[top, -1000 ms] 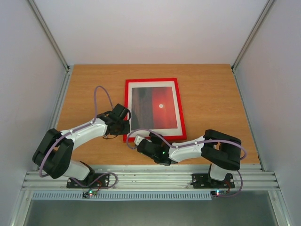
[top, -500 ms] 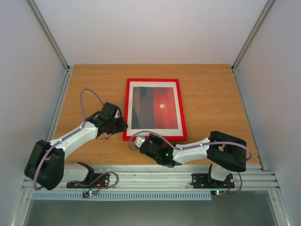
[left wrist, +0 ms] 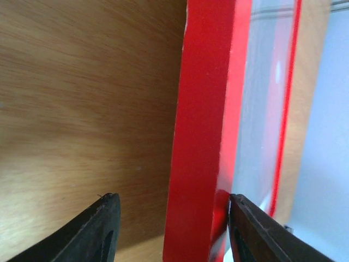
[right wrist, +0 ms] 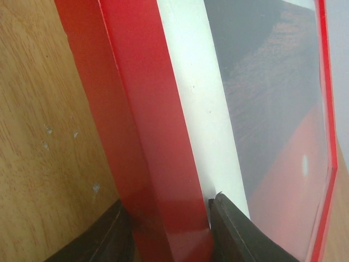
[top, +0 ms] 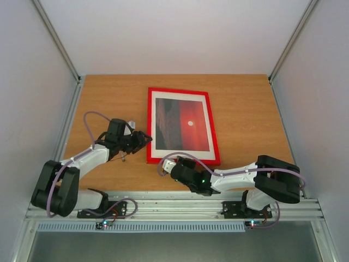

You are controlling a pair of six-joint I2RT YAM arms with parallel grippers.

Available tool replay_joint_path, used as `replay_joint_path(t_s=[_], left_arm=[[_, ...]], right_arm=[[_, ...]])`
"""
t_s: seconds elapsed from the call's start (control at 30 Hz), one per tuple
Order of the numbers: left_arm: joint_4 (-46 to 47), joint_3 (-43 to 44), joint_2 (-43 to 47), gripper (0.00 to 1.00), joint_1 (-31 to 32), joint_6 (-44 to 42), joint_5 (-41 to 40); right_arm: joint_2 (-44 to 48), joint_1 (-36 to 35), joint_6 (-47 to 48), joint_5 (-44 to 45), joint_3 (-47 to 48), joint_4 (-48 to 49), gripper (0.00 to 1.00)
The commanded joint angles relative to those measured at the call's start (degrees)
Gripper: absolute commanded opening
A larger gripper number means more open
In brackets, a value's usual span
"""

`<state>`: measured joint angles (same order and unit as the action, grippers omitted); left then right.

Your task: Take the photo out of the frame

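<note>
- At the left of the top view, the left claw [top: 146,138] meets the left rail of the frame [top: 180,90]. Its wrist view shows the two fingers [left wrist: 103,232] straddling that rail. Bare counter [left wrist: 82,109] shows between the outer finger and the red edge, so we read this claw as released, gripping nothing.
- The frame sits tilted, its left side raised, at the centre of the top view, slightly skewed. Its back is hidden from us.
- The photo [top: 182,123] sits inside the frame, face up. In the left wrist view glare washes it to a pale sheen we cannot make out.
- At lower centre, the right claw [top: 166,162] covers part of the frame's bottom rail near its lower left corner. In its wrist view one finger presses the rail's outer side and the other the white margin, so it is clenched on the frame. The picture's bottom edge cuts off most of both fingers.
</note>
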<state>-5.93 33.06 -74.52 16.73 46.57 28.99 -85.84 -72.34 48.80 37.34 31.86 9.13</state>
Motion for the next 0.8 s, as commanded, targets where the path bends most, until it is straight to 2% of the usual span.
replay_joint_path(t_s=[0.0,0.17,0.33,0.47,0.6,0.77], left_arm=[[16.21,-2.27,-4.61,0.55,-1.05,7.47,10.0],[24.69,-3.1,-8.9,0.52,-1.08,12.05,13.86],[29.23,-4.29,-9.92,0.31,-1.01,14.33,14.97],[28.31,-4.94,-7.86,0.16,-1.09,14.7,14.16],[27.38,-5.88,-5.47,0.1,-1.09,15.19,13.01],[25.85,-6.55,-3.06,0.07,-1.09,15.46,12.18]], right_arm=[[2.13,-0.1,-4.21,-0.95,-0.13,7.14,0.36],[2.11,-0.22,-4.32,-0.91,-0.13,7.54,0.36],[1.24,-0.22,-4.33,-0.1,-0.06,8.05,0.39],[-0.32,-0.23,-3.8,0.6,0.58,8.41,0.47],[-2.11,-0.25,-3.35,2.17,1.64,8.5,0.52],[-4.67,-0.26,-1.35,5.93,2.97,10.19,0.58]])
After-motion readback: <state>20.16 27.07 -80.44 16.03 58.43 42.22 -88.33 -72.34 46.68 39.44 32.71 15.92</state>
